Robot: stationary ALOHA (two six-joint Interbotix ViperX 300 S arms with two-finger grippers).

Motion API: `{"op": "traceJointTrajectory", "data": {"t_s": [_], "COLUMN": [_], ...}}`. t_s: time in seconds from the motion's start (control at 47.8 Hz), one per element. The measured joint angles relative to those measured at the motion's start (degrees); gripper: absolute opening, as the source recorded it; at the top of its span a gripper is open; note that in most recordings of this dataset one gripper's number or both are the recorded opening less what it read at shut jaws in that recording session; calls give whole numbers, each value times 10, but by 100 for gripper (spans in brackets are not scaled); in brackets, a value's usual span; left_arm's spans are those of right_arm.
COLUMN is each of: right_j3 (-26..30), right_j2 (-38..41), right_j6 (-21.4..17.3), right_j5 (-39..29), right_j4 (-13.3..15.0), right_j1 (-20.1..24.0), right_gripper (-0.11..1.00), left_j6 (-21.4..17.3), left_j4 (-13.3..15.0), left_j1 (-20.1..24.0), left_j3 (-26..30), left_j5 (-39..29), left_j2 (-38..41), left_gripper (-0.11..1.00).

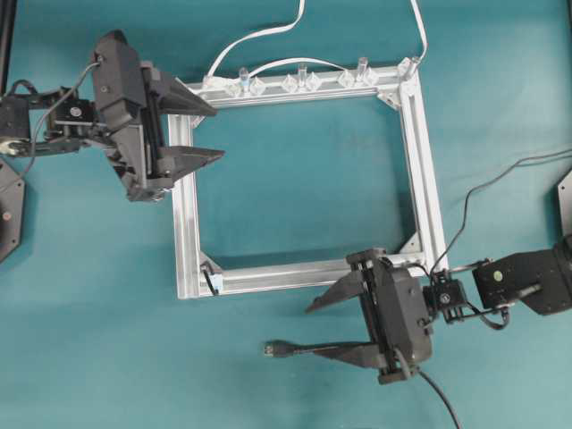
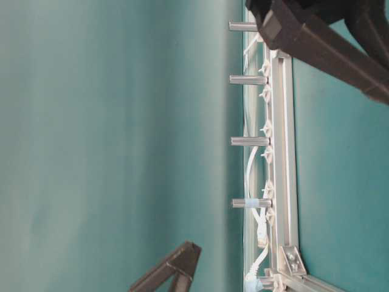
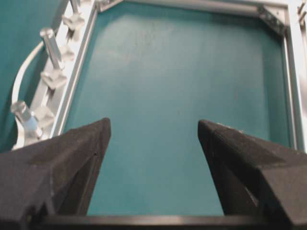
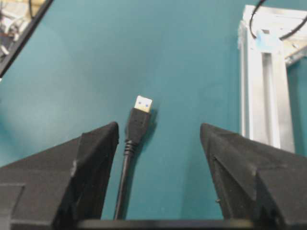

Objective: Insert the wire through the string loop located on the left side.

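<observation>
Black wire [image 4: 135, 125] lies loose between the wide-open right end effector [image 4: 158, 139] fingers.

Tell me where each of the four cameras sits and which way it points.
Overhead: above, looking straight down on the square silver aluminium frame, the left gripper and right gripper.
Table-level: low at the table's edge, picture turned sideways, looking along the frame's rail of clear plastic clips; dark gripper fingers show.
Left wrist: looks between open jaws into the frame.
Right wrist: looks between open jaws at the black silver-tipped wire plug.
Shared: overhead and right wrist both show the plug.
</observation>
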State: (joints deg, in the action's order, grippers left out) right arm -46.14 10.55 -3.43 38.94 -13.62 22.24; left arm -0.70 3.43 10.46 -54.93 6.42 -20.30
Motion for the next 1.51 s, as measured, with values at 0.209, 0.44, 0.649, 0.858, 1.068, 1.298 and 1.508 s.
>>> {"op": "traceJointTrajectory", "data": {"t_s": [0.209,0.44,0.649,0.858,1.068,1.298,1.508], "right_j3": [17,36,50,56,58,65,75], "right_j2": [21,52,71,90,98,108,120], "right_j6": [18,20,20,20,20,22,23], "right_j5": [-1,-1,-1,-1,-4,-30,-47], "right_j4": [-37,-68,-82,-97,-98,-100,-100], "right_j1": [7,25,36,41,41,45,51], "right_gripper": [71,71,71,71,71,71,64], "left_j6": [0,0,0,0,-1,0,0], "left_j4": [0,-1,0,-1,-1,0,0], "left_j1": [0,0,-1,0,0,0,0], "left_j3": [-25,-46,-54,-62,-69,-74,-76], "left_j5": [-4,-5,-5,-5,-5,-5,-5], "left_j2": [-26,-53,-53,-53,-53,-53,-53], "left_gripper": [80,80,80,80,80,80,80]}}
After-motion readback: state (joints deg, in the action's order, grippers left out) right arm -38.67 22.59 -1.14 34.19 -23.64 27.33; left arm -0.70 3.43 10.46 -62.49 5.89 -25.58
